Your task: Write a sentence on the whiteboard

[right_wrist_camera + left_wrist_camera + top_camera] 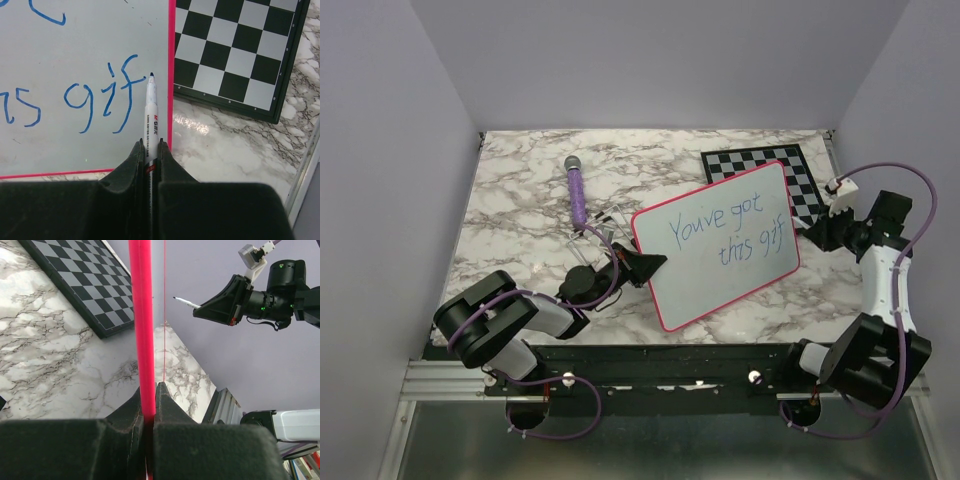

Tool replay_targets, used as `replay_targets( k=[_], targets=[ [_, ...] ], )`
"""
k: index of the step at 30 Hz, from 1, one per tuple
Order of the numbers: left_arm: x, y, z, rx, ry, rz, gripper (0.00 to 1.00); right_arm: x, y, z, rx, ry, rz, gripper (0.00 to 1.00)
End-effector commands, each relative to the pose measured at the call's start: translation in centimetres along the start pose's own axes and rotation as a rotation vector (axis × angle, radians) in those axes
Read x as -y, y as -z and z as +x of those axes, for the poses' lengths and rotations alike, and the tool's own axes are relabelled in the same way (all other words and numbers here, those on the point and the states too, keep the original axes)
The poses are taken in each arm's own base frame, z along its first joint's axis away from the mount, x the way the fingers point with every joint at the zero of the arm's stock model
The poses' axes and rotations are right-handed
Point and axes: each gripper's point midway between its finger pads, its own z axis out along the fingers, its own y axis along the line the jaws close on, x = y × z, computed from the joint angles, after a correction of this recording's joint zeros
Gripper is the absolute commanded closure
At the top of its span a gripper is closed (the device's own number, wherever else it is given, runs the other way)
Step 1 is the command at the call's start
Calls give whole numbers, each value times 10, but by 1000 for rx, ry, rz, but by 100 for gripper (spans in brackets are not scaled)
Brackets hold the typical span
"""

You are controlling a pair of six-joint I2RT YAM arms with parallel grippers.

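The whiteboard [692, 285], white with a pink rim, stands tilted on the marble table. My left gripper [655, 263] is shut on its left edge; the left wrist view shows the pink rim [142, 315] clamped between the fingers [165, 400]. The sentence [716, 228] in blue reads "You've got this gif". My right gripper [812, 232] is shut on a white marker [151, 112]. The marker's blue tip is just right of the "gif" [100, 97], near the board's right rim. From the left wrist view the marker [186, 302] sits a little off the board.
A grey-and-black chessboard [790, 175] lies behind the whiteboard at the back right, also in the right wrist view [235, 50]. A purple wand-like object [577, 192] lies at the back left. Grey walls enclose the table on three sides.
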Motion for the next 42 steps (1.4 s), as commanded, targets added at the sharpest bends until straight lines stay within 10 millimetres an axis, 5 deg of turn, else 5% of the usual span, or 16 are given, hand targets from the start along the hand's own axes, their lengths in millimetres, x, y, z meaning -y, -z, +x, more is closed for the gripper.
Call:
replay_targets(
  k=[1, 25, 42],
  targets=[
    [4, 7, 17, -70, -94, 54, 100, 0, -5, 2, 6, 9, -32, 100],
    [5, 5, 18, -78, -92, 60, 100, -7, -19, 29, -60, -35, -107, 100],
    [4, 5, 18, -78, -92, 58, 100, 18, -20, 16, -37, -48, 9, 99]
  ],
)
